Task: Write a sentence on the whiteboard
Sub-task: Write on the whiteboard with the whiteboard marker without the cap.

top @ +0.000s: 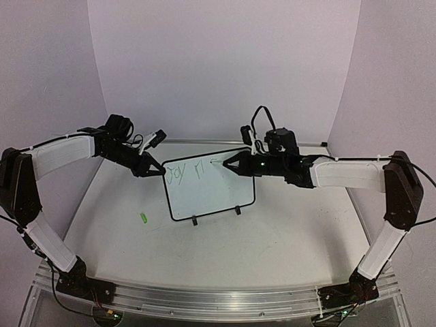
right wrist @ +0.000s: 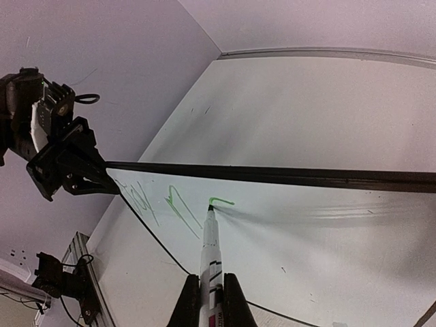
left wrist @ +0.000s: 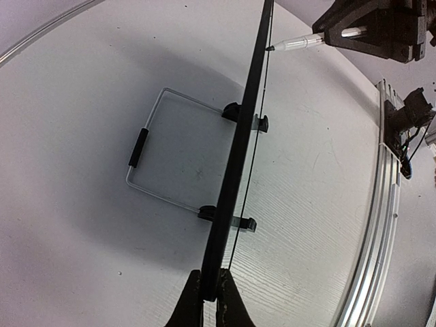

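Observation:
The whiteboard [top: 208, 197] stands upright on two black feet at the table's middle. My left gripper [top: 157, 170] is shut on its upper left frame edge; the left wrist view shows the black frame [left wrist: 238, 150] pinched between the fingers of the left gripper [left wrist: 210, 293]. My right gripper [right wrist: 210, 300] is shut on a white-bodied marker [right wrist: 210, 245] whose tip touches the whiteboard [right wrist: 306, 231]. The sentence [right wrist: 160, 204] is thin green writing along the top: a first word, some strokes, and a short fresh curve at the tip.
A small green cap [top: 144, 217] lies on the table left of the board. A wire stand [left wrist: 146, 146] props the board from behind. An aluminium rail [top: 218, 300] runs along the near edge. Purple walls close in the back and sides.

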### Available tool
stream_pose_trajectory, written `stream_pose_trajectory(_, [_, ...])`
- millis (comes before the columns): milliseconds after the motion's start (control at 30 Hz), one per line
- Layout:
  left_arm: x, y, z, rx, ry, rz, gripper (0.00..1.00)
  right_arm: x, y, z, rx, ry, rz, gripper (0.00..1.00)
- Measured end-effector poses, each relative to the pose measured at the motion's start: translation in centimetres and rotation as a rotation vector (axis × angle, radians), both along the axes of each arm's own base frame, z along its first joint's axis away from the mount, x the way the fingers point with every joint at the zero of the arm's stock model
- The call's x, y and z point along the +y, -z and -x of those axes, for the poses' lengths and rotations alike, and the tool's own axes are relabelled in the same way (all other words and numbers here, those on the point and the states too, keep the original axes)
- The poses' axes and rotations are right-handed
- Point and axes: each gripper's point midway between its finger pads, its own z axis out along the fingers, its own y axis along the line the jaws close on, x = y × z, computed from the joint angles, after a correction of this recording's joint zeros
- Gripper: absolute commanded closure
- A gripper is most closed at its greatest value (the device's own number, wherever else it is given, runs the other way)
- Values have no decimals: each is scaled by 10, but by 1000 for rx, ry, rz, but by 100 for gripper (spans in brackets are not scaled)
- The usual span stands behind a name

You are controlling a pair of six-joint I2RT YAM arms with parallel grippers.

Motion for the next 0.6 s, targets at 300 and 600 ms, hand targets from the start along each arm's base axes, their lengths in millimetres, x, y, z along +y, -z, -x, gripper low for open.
stream_pose_trajectory(300, [0,0,0,0,0,0,100,-4,9,1,15,18,17,100])
stream_pose_trajectory(600, [0,0,0,-1,0,0,100,-16,14,3,22,73,45,100])
